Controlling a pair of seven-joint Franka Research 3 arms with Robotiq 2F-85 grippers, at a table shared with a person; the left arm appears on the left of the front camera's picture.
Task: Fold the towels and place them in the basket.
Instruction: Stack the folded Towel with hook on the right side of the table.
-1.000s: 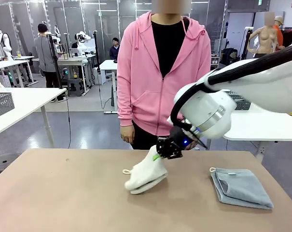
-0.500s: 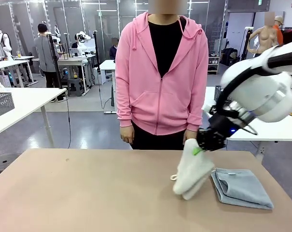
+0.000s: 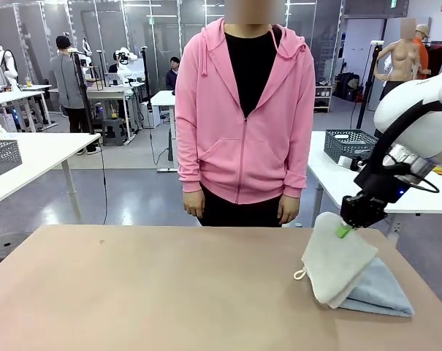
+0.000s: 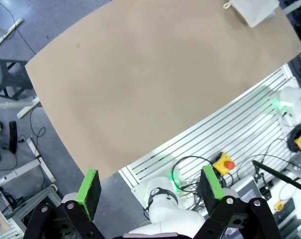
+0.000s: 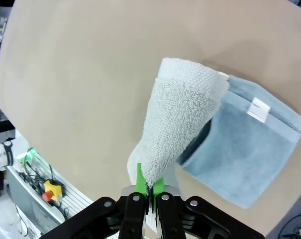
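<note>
right hand (image 3: pixel 344 230) pinches the folded, nubby cream towel (image 3: pixel 336 265), draped over the flat folded blue terry towel (image 3: pixel 381 291) on the smooth tan tabletop (image 3: pixel 133 292); left hand (image 4: pixel 150 186) gapes wide.

Cream towel (image 5: pixel 182 114) nubby terry cloth; blue towel (image 5: pixel 240 149) softer cloth; table (image 3: pixel 133 292) matt, smooth

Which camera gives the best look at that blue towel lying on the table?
The right wrist view: the blue towel lies folded with its white label showing, the cream towel pinched in the right gripper hanging beside it. The front view shows the blue towel half hidden behind the cream one. The left wrist view shows table.
</note>
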